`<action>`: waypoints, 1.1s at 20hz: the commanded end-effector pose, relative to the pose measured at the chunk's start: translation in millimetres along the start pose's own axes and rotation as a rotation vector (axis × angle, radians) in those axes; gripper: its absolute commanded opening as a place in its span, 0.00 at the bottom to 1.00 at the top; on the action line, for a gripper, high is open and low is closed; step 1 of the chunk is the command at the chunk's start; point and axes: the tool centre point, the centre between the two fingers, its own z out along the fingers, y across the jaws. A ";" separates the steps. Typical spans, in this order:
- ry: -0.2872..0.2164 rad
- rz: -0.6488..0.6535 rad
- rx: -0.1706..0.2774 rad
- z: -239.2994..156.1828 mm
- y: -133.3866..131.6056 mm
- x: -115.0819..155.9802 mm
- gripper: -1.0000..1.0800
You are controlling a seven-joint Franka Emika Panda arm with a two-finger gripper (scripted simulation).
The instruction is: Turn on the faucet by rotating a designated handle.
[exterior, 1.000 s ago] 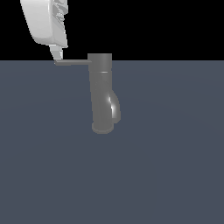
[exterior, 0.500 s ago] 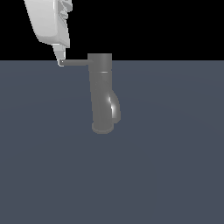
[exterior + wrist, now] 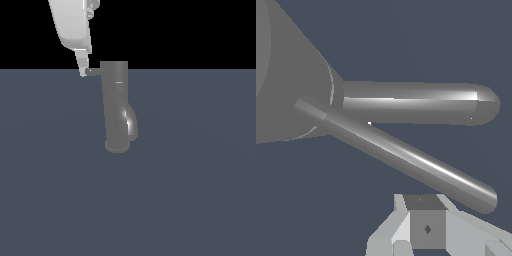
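The faucet is a dark grey upright cylinder with a round base and a shiny curved spout bulge low on the exterior view's right side. Its thin grey handle sticks out from the top toward the exterior view's left and looks short from here. My white gripper comes down from above with its narrow tip against the handle's outer end. The fingers look pressed together and hold nothing. In the wrist view the handle runs diagonally just past my gripper, with the thicker spout beyond it.
The faucet stands on a flat dark blue-grey surface that fills the lower part of the exterior view. The background above it is black. Nothing else shows.
My gripper has moved toward the exterior view's right. The handle has swung with it and now looks much shorter in the exterior view.
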 end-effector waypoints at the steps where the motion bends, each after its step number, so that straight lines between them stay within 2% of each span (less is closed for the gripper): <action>1: 0.001 0.012 -0.003 0.0 9.6 14.8 0.00; 7: 0.001 0.012 -0.004 -0.2 28.2 34.9 0.00; 9: 0.001 0.003 -0.002 -0.1 23.9 26.7 0.00; 22: 0.001 0.009 -0.004 -0.2 21.0 101.8 0.00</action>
